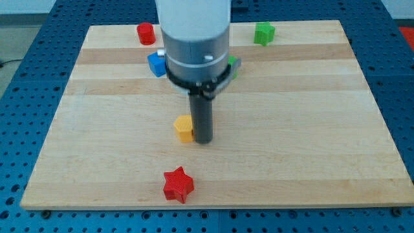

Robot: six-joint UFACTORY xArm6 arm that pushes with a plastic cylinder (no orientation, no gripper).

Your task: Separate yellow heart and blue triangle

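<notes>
A yellow block (pixel 184 128), its shape unclear from here, sits near the middle of the wooden board (pixel 310 129). My tip (pixel 203 140) is right beside it, on its right side, touching or nearly touching. A blue block (pixel 156 65) lies toward the view's top, left of the arm, partly hidden by the arm's body; its shape cannot be made out. No other blue block shows.
A red star (pixel 178 185) lies near the view's bottom edge of the board. A red cylinder (pixel 146 33) stands at the top left. A green block (pixel 264 33) sits at the top right. Another green piece (pixel 233 64) peeks out behind the arm.
</notes>
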